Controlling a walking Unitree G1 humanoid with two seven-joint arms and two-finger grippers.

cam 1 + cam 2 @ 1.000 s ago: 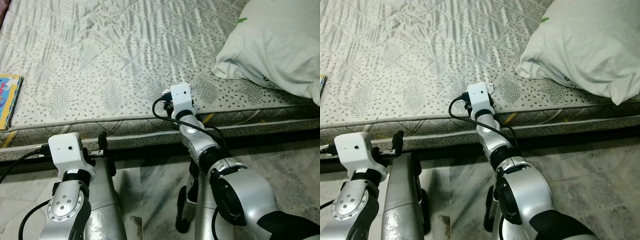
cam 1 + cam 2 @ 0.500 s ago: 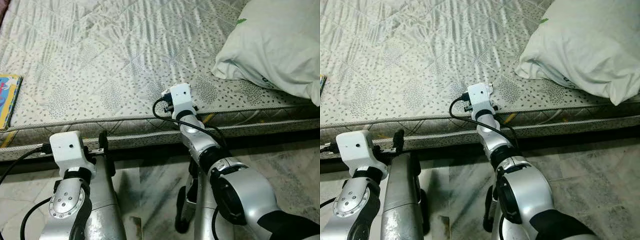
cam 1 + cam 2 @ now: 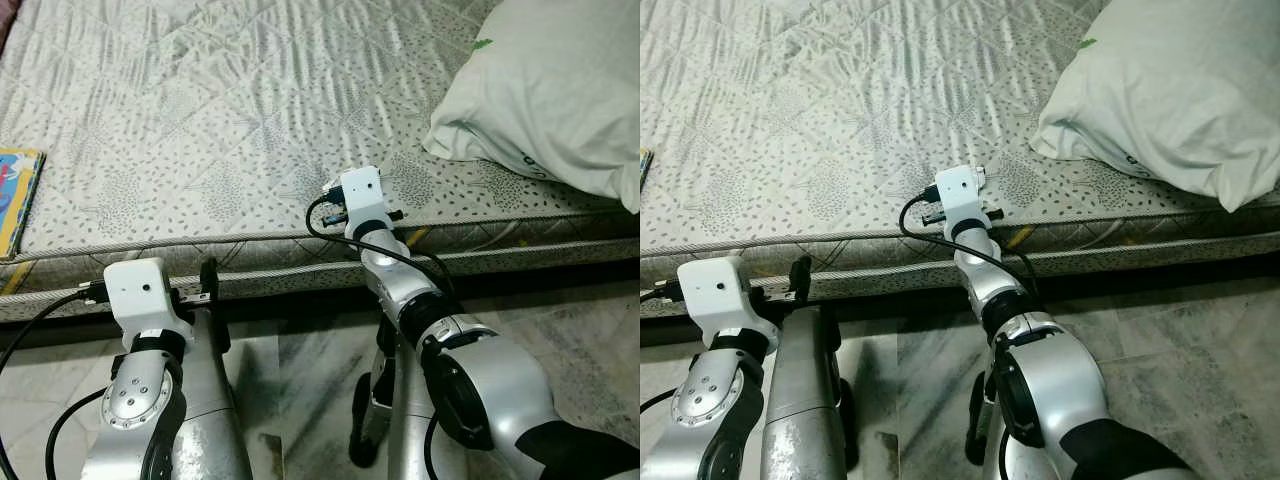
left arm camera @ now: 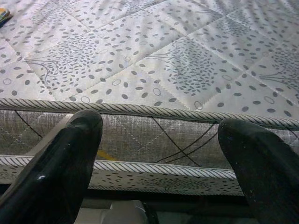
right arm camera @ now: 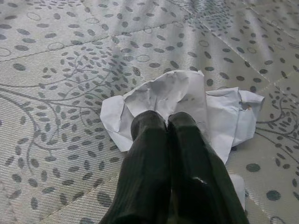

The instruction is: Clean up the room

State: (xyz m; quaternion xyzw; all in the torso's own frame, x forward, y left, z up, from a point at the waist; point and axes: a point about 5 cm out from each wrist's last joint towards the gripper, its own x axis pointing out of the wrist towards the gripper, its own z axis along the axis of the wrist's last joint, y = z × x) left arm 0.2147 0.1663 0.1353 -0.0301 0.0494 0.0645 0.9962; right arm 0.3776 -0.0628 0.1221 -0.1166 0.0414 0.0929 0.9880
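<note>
A crumpled white paper (image 5: 187,100) lies on the patterned mattress (image 3: 220,120) near its front edge. My right gripper (image 5: 167,122) rests on it, fingers pressed together with their tips sunk in the paper's folds. In the eye views the right wrist block (image 3: 360,195) hovers over the mattress edge and hides the fingers and the paper. My left gripper (image 4: 159,126) is held low in front of the mattress side, its two black fingers (image 4: 60,163) spread wide with nothing between them.
A large white pillow (image 3: 550,90) lies at the right end of the mattress. A colourful book (image 3: 18,195) sits at the mattress's left edge. Marble floor (image 3: 300,380) runs under my arms, in front of the bed.
The left wrist has edged slightly right and closer to the bed. The right wrist stays over the same spot at the mattress edge.
</note>
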